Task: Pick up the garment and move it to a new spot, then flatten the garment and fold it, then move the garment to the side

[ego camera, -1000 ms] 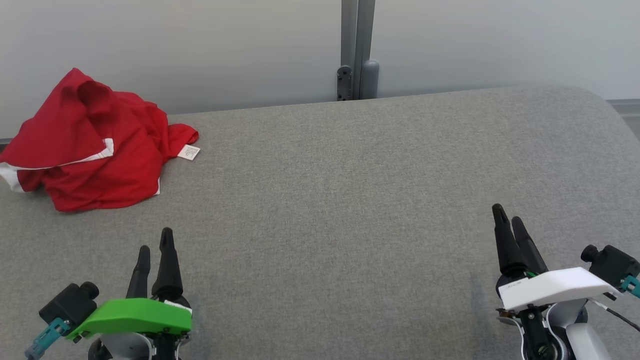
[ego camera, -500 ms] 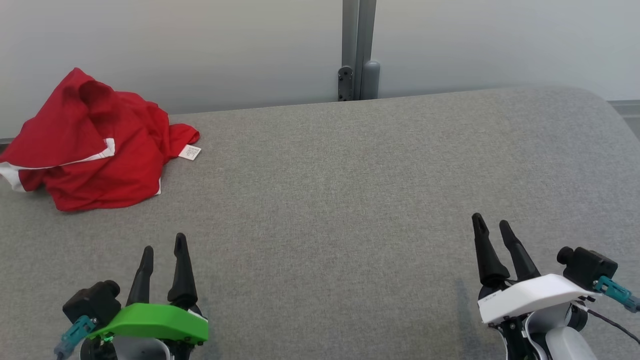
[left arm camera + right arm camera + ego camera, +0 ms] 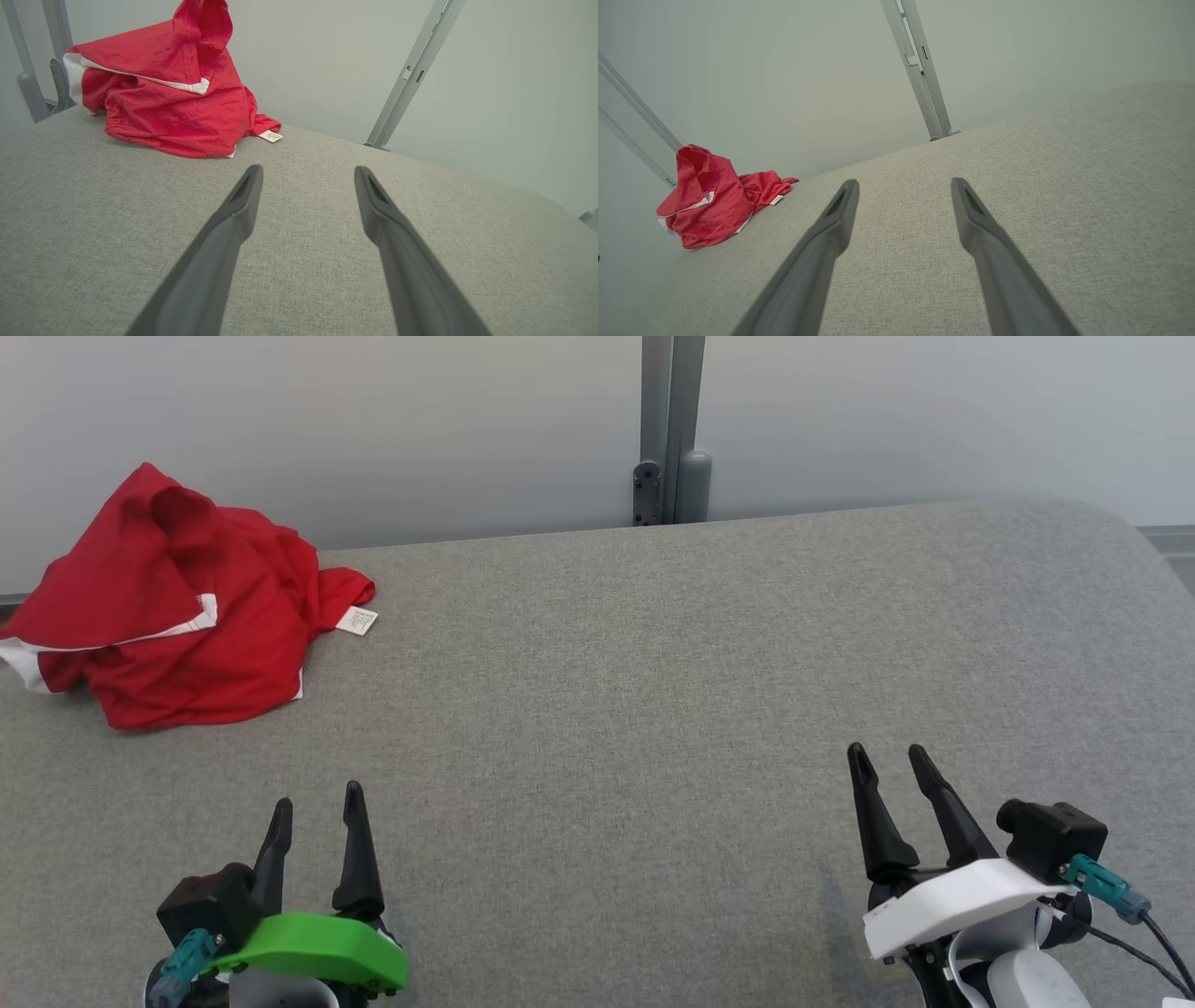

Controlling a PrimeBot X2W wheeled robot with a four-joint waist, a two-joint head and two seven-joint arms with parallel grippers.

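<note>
Red garment [image 3: 177, 607] lies crumpled at the far left of the grey table [image 3: 653, 691], near the back wall, with its label [image 3: 358, 621] toward the centre. Left gripper [image 3: 317, 797] and right gripper [image 3: 885, 751] hover at the near side, both spread wide and empty, well apart from the cloth. Risk: pinching only one loose layer could let the heap drag or slip free. A nudge might push it off the table's left side.

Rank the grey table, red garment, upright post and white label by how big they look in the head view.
1. grey table
2. red garment
3. upright post, though it stands farthest back
4. white label
</note>
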